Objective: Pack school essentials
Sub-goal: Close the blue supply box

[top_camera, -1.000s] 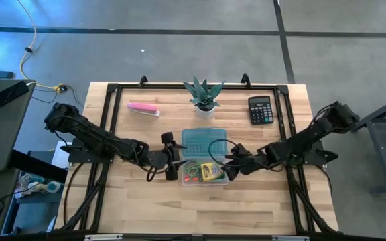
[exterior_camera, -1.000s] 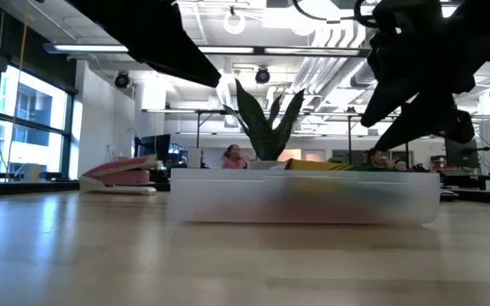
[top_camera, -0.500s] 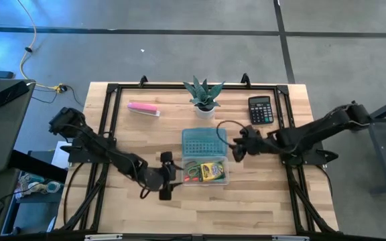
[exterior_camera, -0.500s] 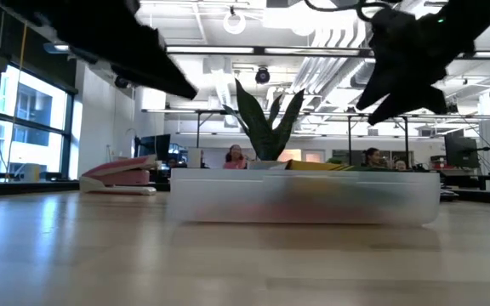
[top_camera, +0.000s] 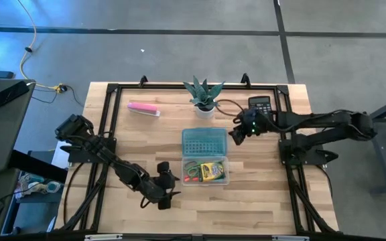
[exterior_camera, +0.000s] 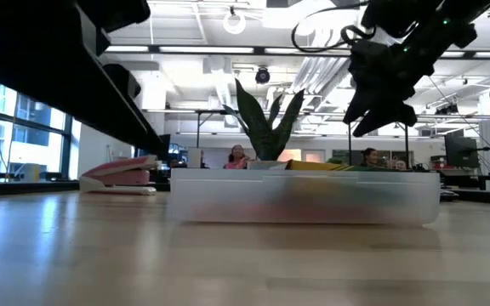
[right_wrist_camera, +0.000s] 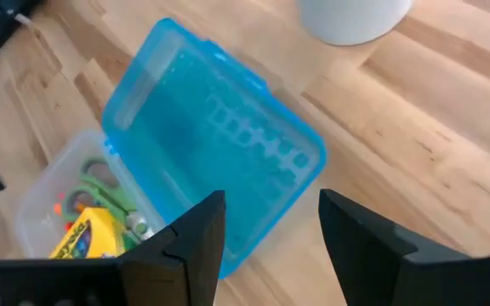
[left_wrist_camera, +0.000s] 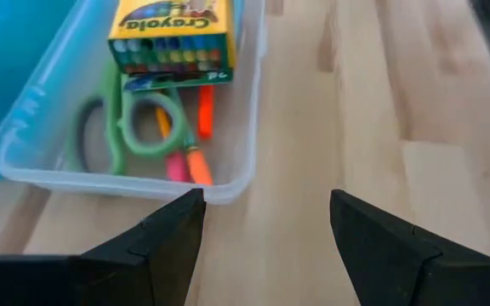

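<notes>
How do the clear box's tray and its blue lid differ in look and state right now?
The clear tray is see-through and filled: a crayon box, green-handled scissors and a red-orange pen lie in it. The blue lid is tinted blue, lies open and flat on the table beside the tray, and carries nothing. The tray sits nearer the table's front edge, the lid nearer the potted plant. Both are rectangular plastic and joined along one side.
</notes>
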You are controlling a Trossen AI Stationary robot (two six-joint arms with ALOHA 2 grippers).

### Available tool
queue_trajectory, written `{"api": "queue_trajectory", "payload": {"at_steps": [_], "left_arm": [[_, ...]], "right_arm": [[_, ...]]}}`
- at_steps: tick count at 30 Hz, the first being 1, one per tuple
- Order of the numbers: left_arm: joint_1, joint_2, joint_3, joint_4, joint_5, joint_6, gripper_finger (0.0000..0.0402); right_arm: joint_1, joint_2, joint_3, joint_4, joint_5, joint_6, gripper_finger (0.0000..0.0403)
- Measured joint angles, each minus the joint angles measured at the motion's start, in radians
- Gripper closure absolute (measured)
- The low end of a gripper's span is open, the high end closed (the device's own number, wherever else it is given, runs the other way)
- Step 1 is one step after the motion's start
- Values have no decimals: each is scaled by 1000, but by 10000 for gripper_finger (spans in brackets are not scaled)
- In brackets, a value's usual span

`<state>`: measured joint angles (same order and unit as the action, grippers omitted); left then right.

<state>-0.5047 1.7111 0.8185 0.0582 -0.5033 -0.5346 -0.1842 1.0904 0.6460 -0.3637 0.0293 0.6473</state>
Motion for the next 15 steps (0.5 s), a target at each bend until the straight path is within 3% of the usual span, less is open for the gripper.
{"api": "queue_trajectory", "payload": {"at_steps": [7,15], "left_arm": [[-3,-1,1,-50,-1,-111,161],[13,2,1,-82,-2,-220,161]], "right_arm": [[-134,2,0,-52,-11,-99,229],[-211,95,0,-27,7,-181,314]]}}
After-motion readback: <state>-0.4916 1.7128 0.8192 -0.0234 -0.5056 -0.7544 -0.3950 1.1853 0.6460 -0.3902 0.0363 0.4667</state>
